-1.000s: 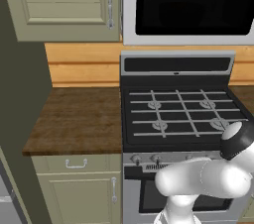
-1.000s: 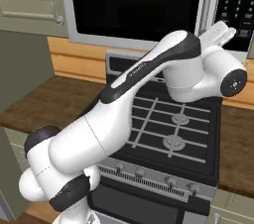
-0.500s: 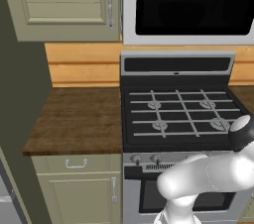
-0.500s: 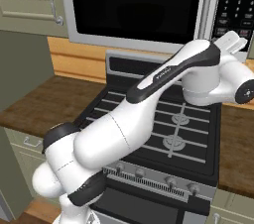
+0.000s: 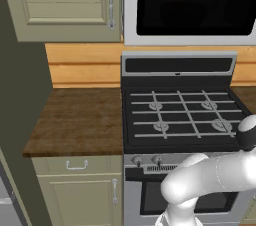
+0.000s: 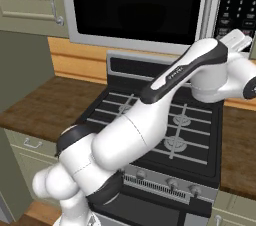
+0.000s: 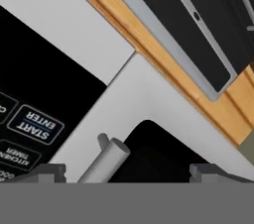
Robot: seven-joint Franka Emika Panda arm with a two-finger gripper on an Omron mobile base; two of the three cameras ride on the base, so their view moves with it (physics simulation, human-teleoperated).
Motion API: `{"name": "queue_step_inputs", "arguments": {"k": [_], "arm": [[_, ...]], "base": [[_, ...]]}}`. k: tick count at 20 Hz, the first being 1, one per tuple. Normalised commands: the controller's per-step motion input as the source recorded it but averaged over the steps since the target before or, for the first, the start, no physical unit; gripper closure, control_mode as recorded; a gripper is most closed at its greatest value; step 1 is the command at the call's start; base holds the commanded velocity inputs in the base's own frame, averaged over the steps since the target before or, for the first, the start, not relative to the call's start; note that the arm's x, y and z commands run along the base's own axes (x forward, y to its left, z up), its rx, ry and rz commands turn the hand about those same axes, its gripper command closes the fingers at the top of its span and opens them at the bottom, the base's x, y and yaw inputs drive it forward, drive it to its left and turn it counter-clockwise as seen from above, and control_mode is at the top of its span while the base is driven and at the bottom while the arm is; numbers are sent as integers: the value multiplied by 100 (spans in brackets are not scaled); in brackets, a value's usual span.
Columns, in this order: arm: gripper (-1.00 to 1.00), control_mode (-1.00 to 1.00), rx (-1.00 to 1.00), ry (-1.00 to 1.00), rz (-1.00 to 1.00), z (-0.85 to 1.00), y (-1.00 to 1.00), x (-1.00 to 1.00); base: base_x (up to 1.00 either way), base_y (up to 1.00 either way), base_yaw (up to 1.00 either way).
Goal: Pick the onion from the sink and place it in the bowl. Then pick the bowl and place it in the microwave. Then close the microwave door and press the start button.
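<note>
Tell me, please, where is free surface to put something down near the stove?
The brown wooden counter left of the black gas range is bare, bordered by the backsplash and the tall cabinet side. Another counter strip lies right of the range. Over the burners the robot's arm crowds the space.

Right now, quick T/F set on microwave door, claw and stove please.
1. The microwave door is shut. True: its frame sits flush with the keypad panel.
2. The claw is clamped on the door's bar handle. False: the claw is open, its tips standing wide apart either side of the handle's end.
3. The START/ENTER button shows in the hand view. True.
4. A pot sits on the gas range. False: the burner grates are bare.
5. The arm reaches toward the microwave's keypad side in the right base view. True.
</note>
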Motion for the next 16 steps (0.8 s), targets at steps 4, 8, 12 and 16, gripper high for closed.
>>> {"name": "queue_step_inputs", "arguments": {"k": [4, 8, 12, 16], "arm": [[-100, -100, 0, 0, 0, 0, 0, 30], [-100, -100, 0, 0, 0, 0, 0, 33], [-100, -100, 0, 0, 0, 0, -28, 35], [-100, -100, 3, -1, 0, 0, -52, 36]], "base": [[0, 0, 0], [0, 0, 0], [0, 0, 0], [0, 0, 0]]}}
